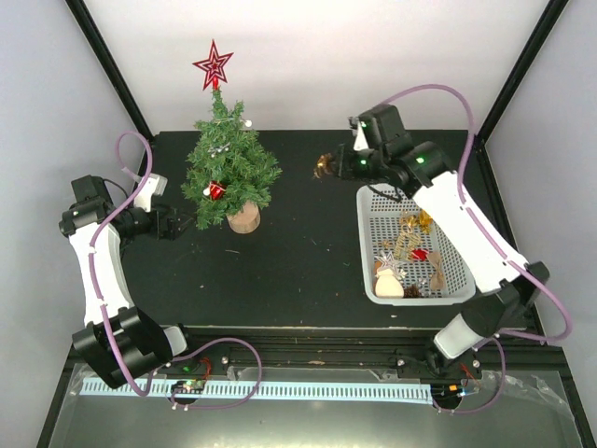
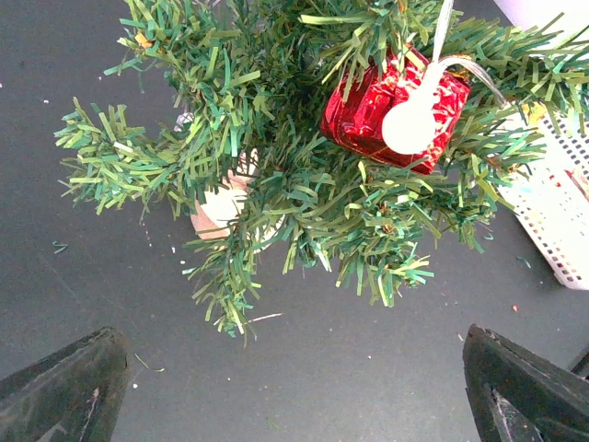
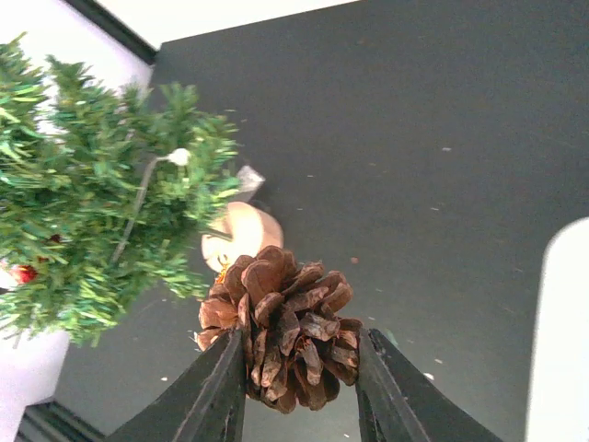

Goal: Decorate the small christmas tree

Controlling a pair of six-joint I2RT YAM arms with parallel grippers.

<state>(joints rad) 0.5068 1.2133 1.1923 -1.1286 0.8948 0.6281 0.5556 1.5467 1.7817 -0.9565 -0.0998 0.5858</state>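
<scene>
Looking from above, we see the small christmas tree (image 1: 230,173) upright on the tabletop (image 1: 298,266); the left wrist shows our left jaws wide open near it, the right wrist our right jaws gripping a pine cone (image 3: 276,322).

A red ornament (image 2: 368,115) hangs in the tree (image 2: 276,193) above the dark table (image 2: 83,267). The left gripper (image 2: 287,368) stands spread wide below.

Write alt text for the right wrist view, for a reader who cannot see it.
The right gripper holds a brown pine cone between its two dark fingers, over the black table. Behind it to the left stands the small christmas tree on its round tan base.
</scene>
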